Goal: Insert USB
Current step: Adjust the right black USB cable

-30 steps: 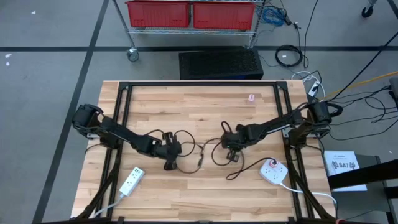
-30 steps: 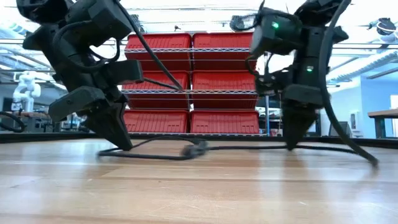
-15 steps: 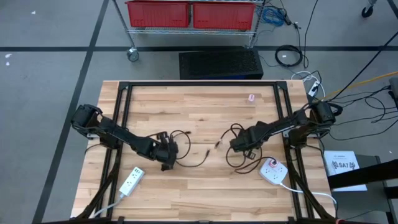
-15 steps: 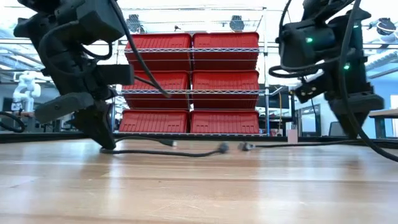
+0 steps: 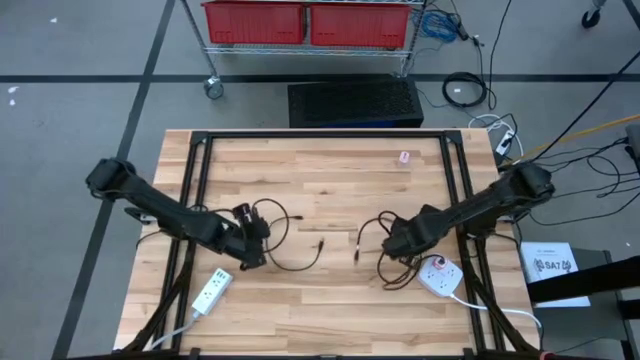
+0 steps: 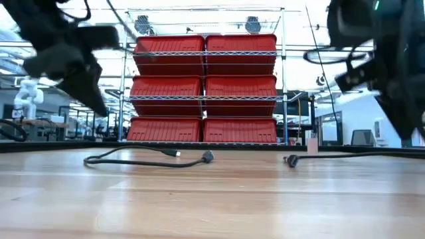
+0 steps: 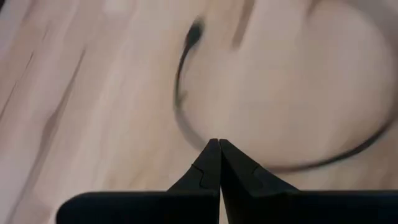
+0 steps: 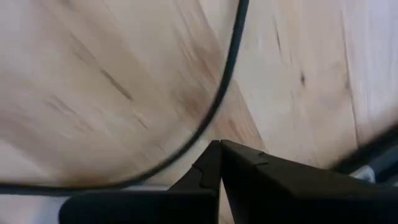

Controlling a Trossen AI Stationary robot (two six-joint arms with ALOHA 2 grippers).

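— Any containers in the shot?

— Red bins (image 6: 204, 89) on a wire rack (image 6: 206, 13) at the upper centre of the low view, six counted, contents not visible. In the high view, two of them showed at the top.

— And the arms?

— The left gripper (image 5: 250, 240) hung low at the left centre of the table (image 5: 320, 300), fingers (image 7: 208, 165) pressed together, holding nothing. The right gripper (image 5: 398, 243) sat right of centre, likewise closed and empty.

— Where were the cables?

— Two black USB cables lay apart on the wood: the left cable (image 5: 290, 262) with its plug (image 5: 320, 243) near the middle, the right cable (image 5: 375, 235) with its plug (image 5: 357, 255) just beyond. Two white power strips: one (image 5: 210, 291) lower left, one (image 5: 440, 274) lower right.
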